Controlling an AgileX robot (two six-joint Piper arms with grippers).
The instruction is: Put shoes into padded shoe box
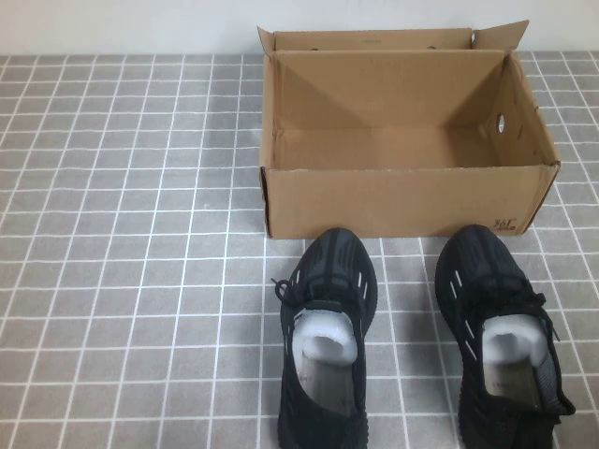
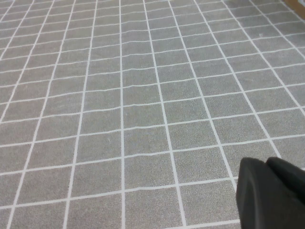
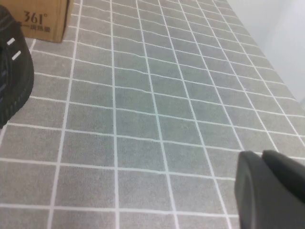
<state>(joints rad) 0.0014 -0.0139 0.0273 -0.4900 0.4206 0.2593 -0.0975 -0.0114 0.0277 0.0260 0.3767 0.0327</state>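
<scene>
Two black knit sneakers with white dash stripes stand side by side on the tiled cloth, toes towards the box. The left shoe (image 1: 333,267) and the right shoe (image 1: 487,271) both hold white paper stuffing. The brown cardboard shoe box (image 1: 402,201) stands open and empty just beyond them. In the right wrist view the box's printed corner (image 3: 43,21) and the right shoe's toe (image 3: 12,81) show. My left gripper (image 2: 266,163) is shut and empty over bare tiles. My right gripper (image 3: 262,155) is shut and empty, to the right of the right shoe. Neither arm shows in the high view.
Grey cloth with a white grid (image 1: 122,243) covers the table. A white wall (image 1: 131,23) runs behind the box. The box's flaps (image 1: 505,37) stand up at the back corners.
</scene>
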